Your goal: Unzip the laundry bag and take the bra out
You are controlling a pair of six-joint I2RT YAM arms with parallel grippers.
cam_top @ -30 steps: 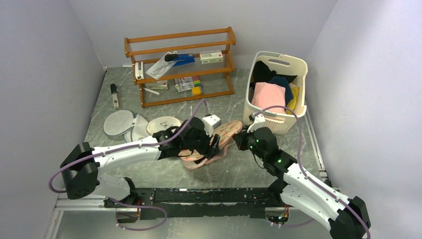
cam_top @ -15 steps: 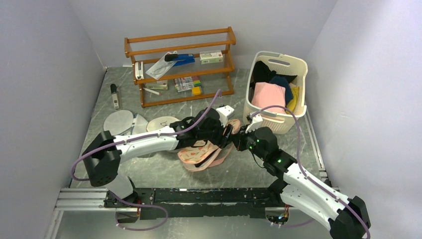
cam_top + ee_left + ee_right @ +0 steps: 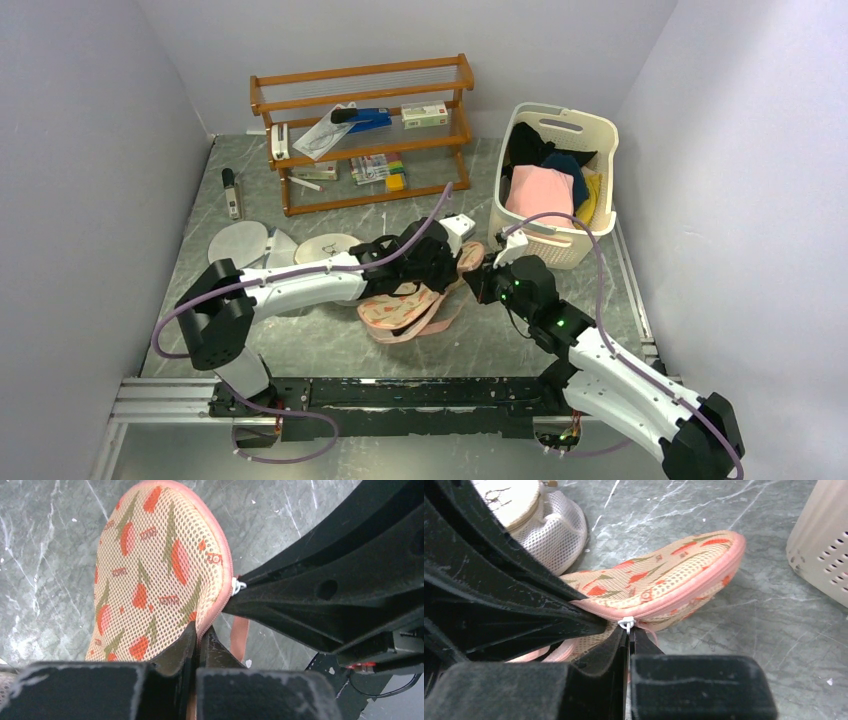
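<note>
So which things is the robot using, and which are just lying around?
For the job: laundry bag, its zip pull, left gripper shut on the bag's edge, right gripper shut on the pull.
Just lying about: round white mesh bags, wooden shelf, white basket of clothes.

The top camera looks down from above and behind the arm bases [image 3: 245, 385], far enough to show the whole table [image 3: 300, 345]. Each wrist camera sits just behind its own fingers [image 3: 176, 650], looking along them from very close. All three share the laundry bag [image 3: 155, 575] just past the fingertips; the left wrist view also catches the right gripper [image 3: 231, 601], the right wrist view the left gripper [image 3: 599, 625].
</note>
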